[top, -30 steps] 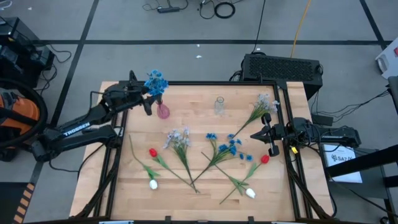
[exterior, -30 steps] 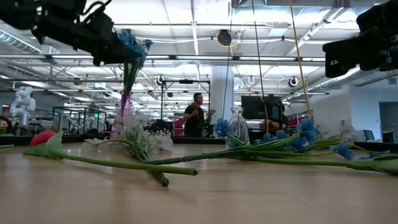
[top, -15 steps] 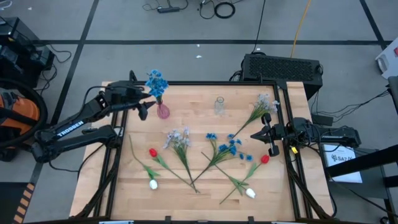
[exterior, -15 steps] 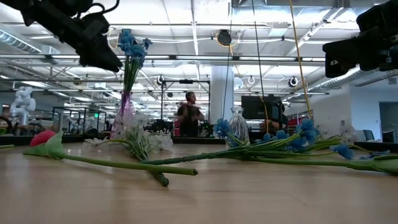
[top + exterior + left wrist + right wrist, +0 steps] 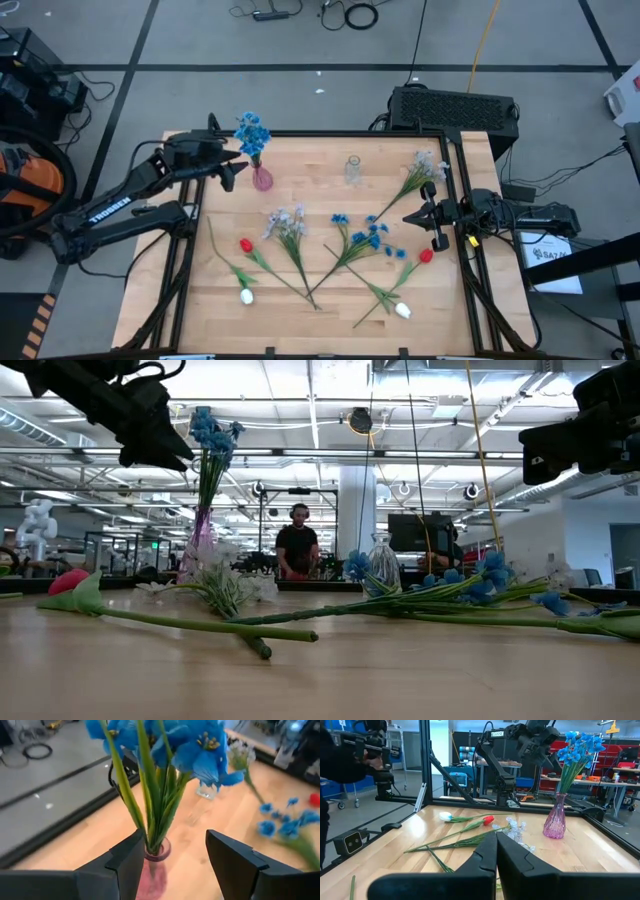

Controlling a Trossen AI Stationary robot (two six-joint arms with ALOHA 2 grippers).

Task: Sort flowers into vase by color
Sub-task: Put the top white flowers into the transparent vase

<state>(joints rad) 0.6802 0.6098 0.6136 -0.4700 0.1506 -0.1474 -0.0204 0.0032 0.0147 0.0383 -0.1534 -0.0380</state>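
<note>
You are looking at bright blue flowers [image 5: 251,133] on green stems, standing in a pink glass vase [image 5: 262,179]. A clear vase [image 5: 352,170] is showing no tint. On the pale wood table [image 5: 330,300], red buds [image 5: 245,245], white buds [image 5: 246,296], lavender-white sprays [image 5: 287,221] and more blue clusters [image 5: 372,236] are lying. Both arms are showing black.

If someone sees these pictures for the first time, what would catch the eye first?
Probably the bright blue flowers standing upright in the pink vase near the table's far left corner, with the open left gripper just beside them. Next, the loose flowers lying scattered across the wooden table.
</note>
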